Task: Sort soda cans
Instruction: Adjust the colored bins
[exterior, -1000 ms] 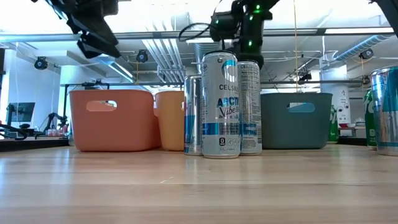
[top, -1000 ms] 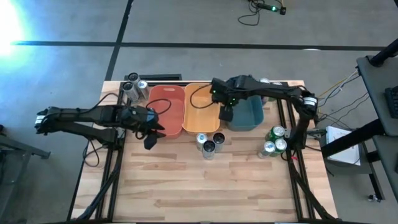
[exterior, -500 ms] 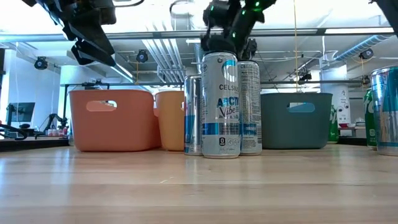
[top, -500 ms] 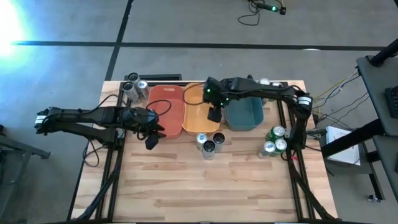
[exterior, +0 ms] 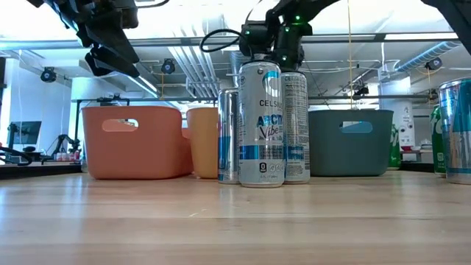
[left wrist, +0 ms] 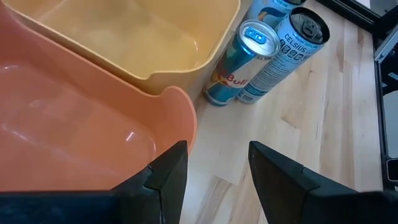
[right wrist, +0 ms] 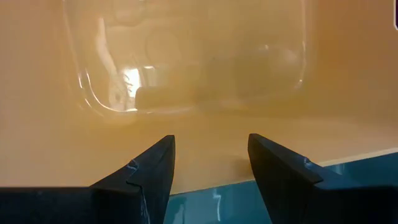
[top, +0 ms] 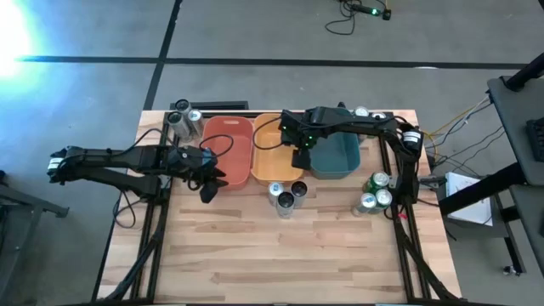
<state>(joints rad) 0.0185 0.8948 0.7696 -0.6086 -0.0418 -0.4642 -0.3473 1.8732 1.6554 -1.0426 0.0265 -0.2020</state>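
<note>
Three soda cans (top: 286, 194) stand upright together on the table, just in front of the orange bin (top: 274, 140); all three show in the left wrist view, one blue-and-silver. Green cans (top: 375, 192) stand near the right edge and dark grey cans (top: 182, 120) at the far left corner. My left gripper (top: 206, 190) hovers open by the red bin's (top: 223, 140) near left corner, left of the three cans. My right gripper (top: 299, 158) hangs open over the orange bin's (right wrist: 199, 81) right side, beside the teal bin (top: 337, 155). Neither holds anything.
The red, orange and teal bins stand side by side along the far half of the table. More can tops (top: 364, 111) show to the right of the teal bin. The near half of the wooden table (top: 280, 255) is bare wood.
My right gripper has swung from the teal bin's left edge toward the table's left, out over the orange bin, then drifted a little back toward the right. It has stayed open.
</note>
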